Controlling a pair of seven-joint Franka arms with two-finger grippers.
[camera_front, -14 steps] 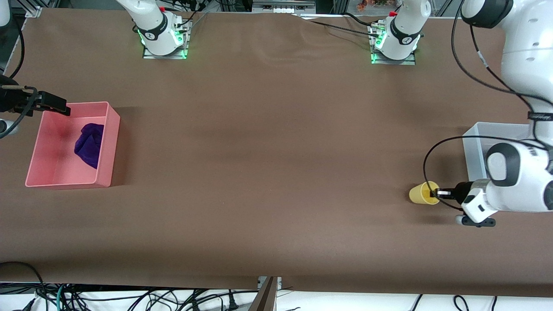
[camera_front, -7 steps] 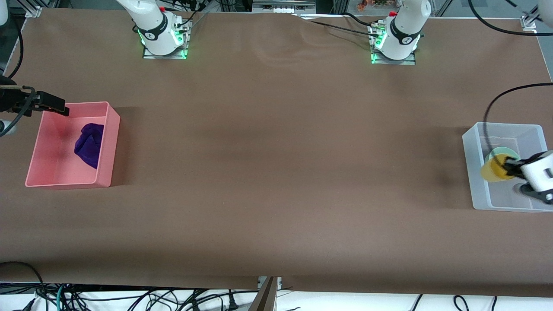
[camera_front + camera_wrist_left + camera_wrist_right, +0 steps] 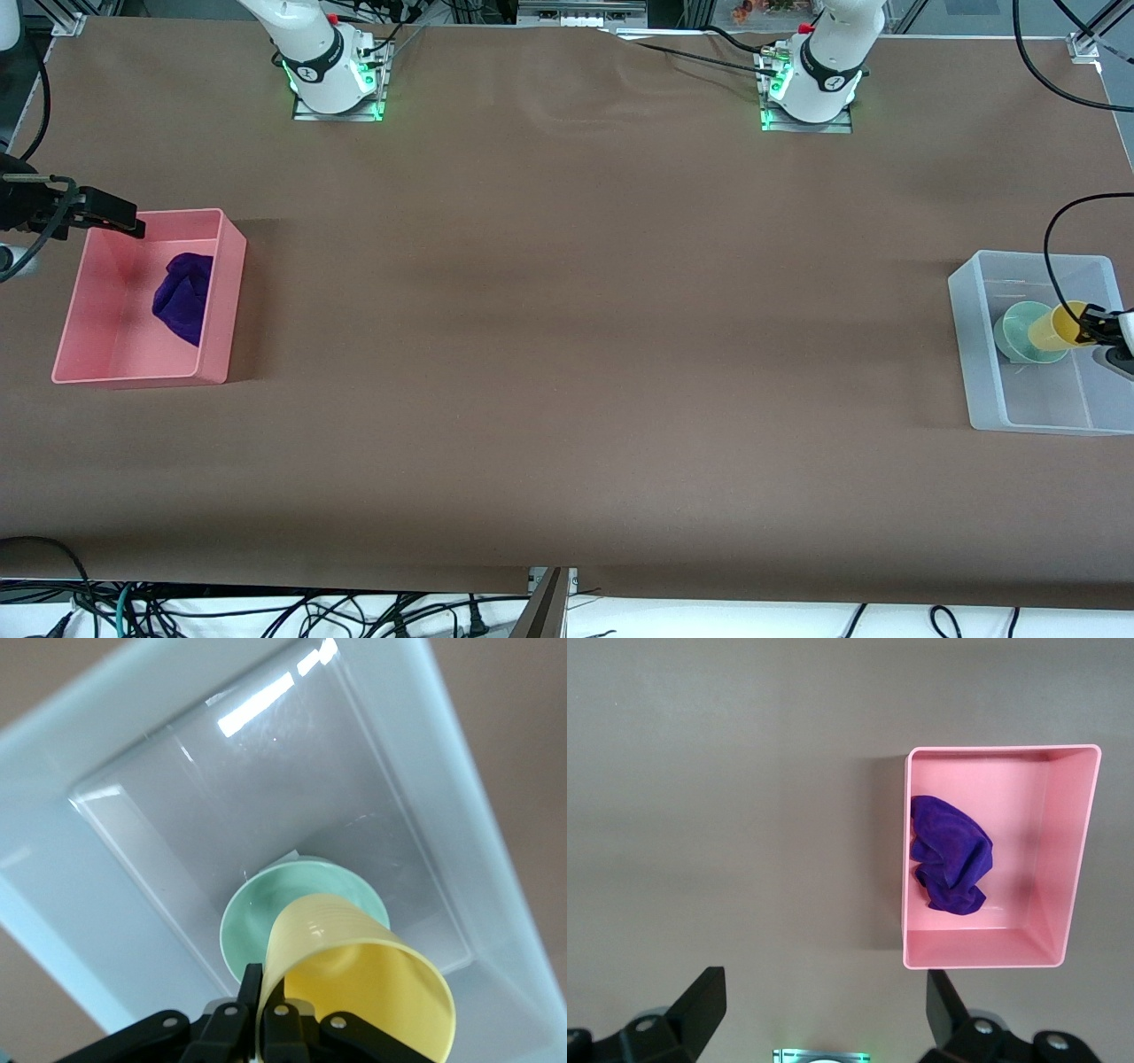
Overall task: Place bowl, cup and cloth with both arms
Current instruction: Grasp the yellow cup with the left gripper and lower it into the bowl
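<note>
Placement of the small yellow handleless cup (image 3: 1052,327) was the step in hand, and doing it well looked to call for lowering it tilted as it was, then righting it before letting go. The left gripper (image 3: 264,1017) pinched the cup's rim between its two black fingers, one inside the wall and one outside, and held it over the translucent rectangular plastic bin (image 3: 971,354) at the left arm's end of the table. The cup lay tipped on its side in the air, mouth toward the wrist camera, directly above the small round pale mint-green bowl (image 3: 1015,330), which sat on the bin's floor. A sound release would probably set the cup beside the bowl or nested in it, low enough that it would not bounce or roll against the bin's wall; dropping it from height risked it tipping out of place.

The cup showed a thin, faintly ribbed wall and a smooth inner face, so it likely flexed under the pinch and weighed little.

The right gripper (image 3: 824,1008) waited with its jaws spread wide, empty, above the table beside the pink rectangular plastic tray (image 3: 223,292) at the right arm's end. The deep purple crumpled cloth (image 3: 183,296) already lay inside that tray, against one long wall.
</note>
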